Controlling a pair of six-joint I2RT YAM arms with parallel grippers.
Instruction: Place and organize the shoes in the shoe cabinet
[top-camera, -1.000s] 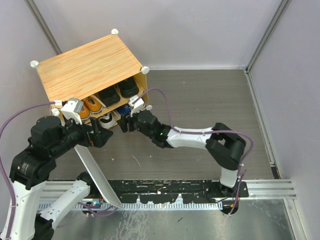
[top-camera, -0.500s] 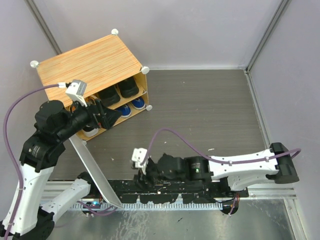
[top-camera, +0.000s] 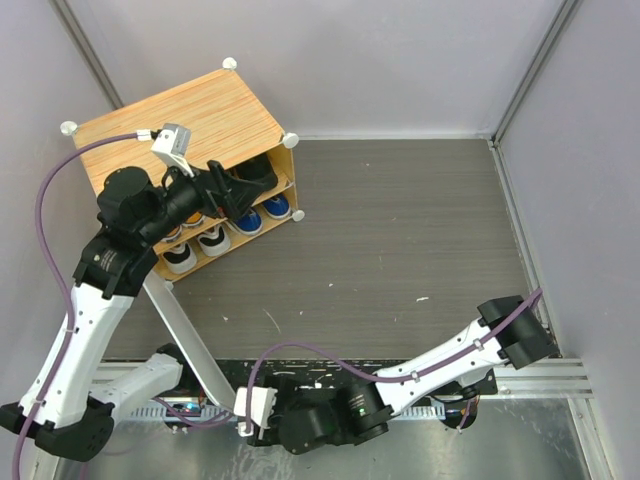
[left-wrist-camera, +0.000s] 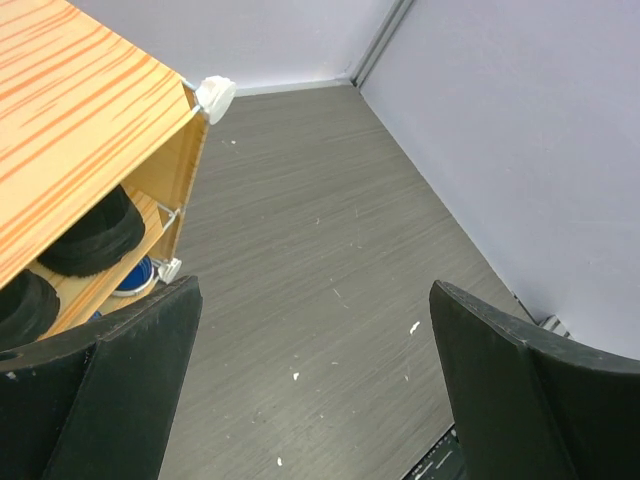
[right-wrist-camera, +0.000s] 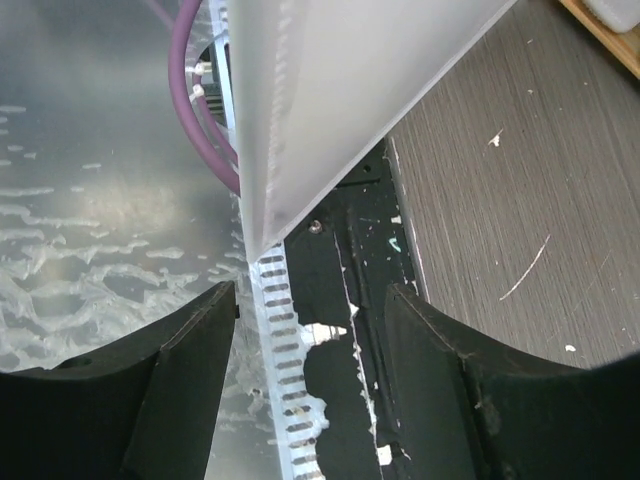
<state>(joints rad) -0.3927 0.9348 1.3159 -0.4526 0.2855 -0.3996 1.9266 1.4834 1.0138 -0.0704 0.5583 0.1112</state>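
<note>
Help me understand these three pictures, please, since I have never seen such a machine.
These are two robot arms fixed at a table's edge. One picture looks down from above; the others come from cameras on each wrist. On the dark table stands a small cabinet with its white door swung open and shoes on its shelves. The left gripper hovers by the cabinet, open and empty. The right gripper is down near the arms' bases, also open, holding nothing.

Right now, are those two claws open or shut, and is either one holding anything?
Left gripper: open, holding nothing.
Right gripper: open, holding nothing.
</note>
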